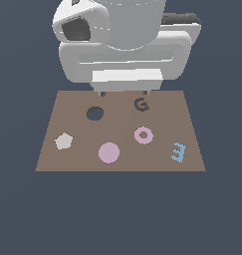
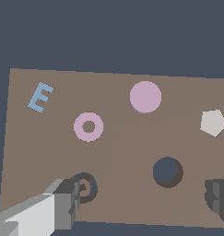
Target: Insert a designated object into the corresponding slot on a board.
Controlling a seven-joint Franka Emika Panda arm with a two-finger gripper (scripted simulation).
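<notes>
Exterior view: brown oblong board (image 1: 120, 130) lies flat on a dark blue-grey ground. The arm's white body fills the upper part of the view, hanging over the board's far edge; gripper (image 1: 123, 93) points down, its two finger stubs just visible below the white hand, well apart from each other. Jaws spread, nothing between them.

Pale pink disc (image 1: 108, 152) lies flat on the board's near half, slightly toward the exterior view's left of centre, untouched by the gripper and well apart from it. Round slot (image 1: 94, 113) sits further back, nearly straight behind the disc, dark and unfilled. Disc and slot apart, with bare board between.

Other pieces on the board: pink ring (image 1: 143, 135) with a hole, toward the exterior view's right of the disc and a little further back; whitish pentagon (image 1: 63, 141) near the left edge; blue letter E (image 1: 178, 152) near the right edge; dark G-shaped recess (image 1: 141, 104) at the back, just beside the gripper's finger stub on the exterior view's right.

Wrist view: same layout confirmed. One grey finger (image 2: 62, 203) overlaps the G recess (image 2: 85, 186); the other finger (image 2: 219, 198) shows at the frame edge beyond the slot (image 2: 167, 171). Disc (image 2: 145, 97) lies flat, clear of ring (image 2: 88, 126) and pentagon (image 2: 213, 122). Letter E (image 2: 40, 97) tilted near the board corner
</notes>
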